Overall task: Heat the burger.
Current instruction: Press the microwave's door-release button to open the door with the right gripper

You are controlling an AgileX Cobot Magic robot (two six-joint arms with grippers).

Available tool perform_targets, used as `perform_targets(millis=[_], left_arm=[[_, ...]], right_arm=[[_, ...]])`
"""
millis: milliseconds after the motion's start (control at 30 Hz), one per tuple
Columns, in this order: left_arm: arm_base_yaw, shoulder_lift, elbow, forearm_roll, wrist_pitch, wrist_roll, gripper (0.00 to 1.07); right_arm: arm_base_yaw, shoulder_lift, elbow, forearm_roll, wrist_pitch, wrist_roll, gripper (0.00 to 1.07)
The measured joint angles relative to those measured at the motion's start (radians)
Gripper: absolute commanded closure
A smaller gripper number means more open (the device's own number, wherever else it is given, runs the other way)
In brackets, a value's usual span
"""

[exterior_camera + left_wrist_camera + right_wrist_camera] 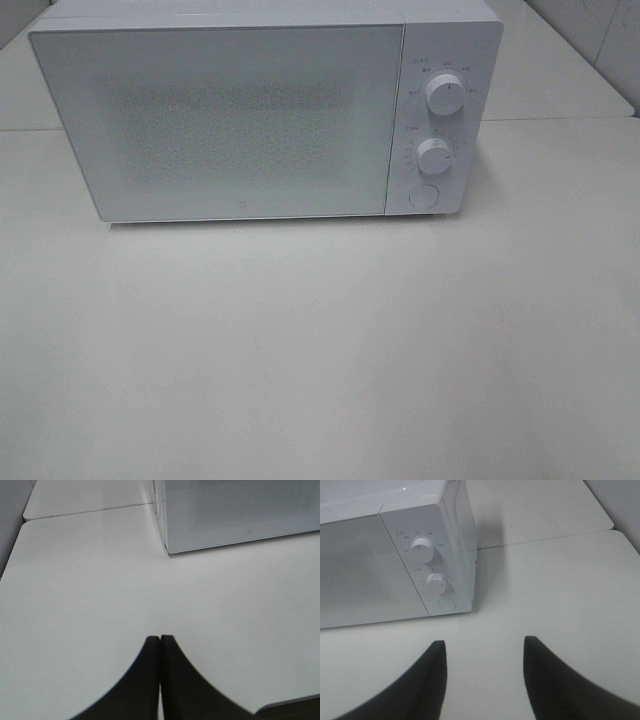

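At the closed microwave (215, 120), I'd square my released right gripper (484, 641) on its round button (424, 196); left gripper (160, 638) clenched, empty.

I look for the burger and I do not find it in any of my three views, so I cannot tell its pose, its state or its place. What I do see is the white microwave (265, 110), standing upright on the far part of the pale table (320, 360). Its door (60, 120) is shut flat against the body. The window (230, 125) in the door is a pale dotted mesh, and I cannot see through it from the high camera or from either wrist camera.
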Motion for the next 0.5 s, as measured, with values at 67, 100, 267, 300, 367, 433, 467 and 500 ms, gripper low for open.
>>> perform_targets(millis=[67, 100, 267, 300, 367, 433, 467, 500], left_arm=[[0.000, 0.000, 0.000, 0.000, 0.000, 0.000, 1.06], [0.000, 0.000, 0.000, 0.000, 0.000, 0.000, 1.06], [0.000, 0.000, 0.000, 0.000, 0.000, 0.000, 1.06], [0.000, 0.000, 0.000, 0.000, 0.000, 0.000, 1.06], [0.000, 0.000, 0.000, 0.000, 0.000, 0.000, 1.06], [0.000, 0.000, 0.000, 0.000, 0.000, 0.000, 1.06], [0.000, 0.000, 0.000, 0.000, 0.000, 0.000, 1.06], [0.000, 0.000, 0.000, 0.000, 0.000, 0.000, 1.06]], right_arm=[[0.000, 0.047, 0.000, 0.000, -0.055, 0.000, 0.62], [0.000, 0.047, 0.000, 0.000, -0.055, 0.000, 0.62], [0.000, 0.183, 0.000, 0.000, -0.182, 0.000, 0.63], [0.000, 0.183, 0.000, 0.000, -0.182, 0.000, 0.63], [0.000, 0.225, 0.000, 0.000, -0.219, 0.000, 0.64], [0.000, 0.292, 0.000, 0.000, -0.284, -0.002, 0.69], [0.000, 0.292, 0.000, 0.000, -0.284, -0.002, 0.69], [0.000, 0.330, 0.000, 0.000, -0.325, -0.015, 0.73]])
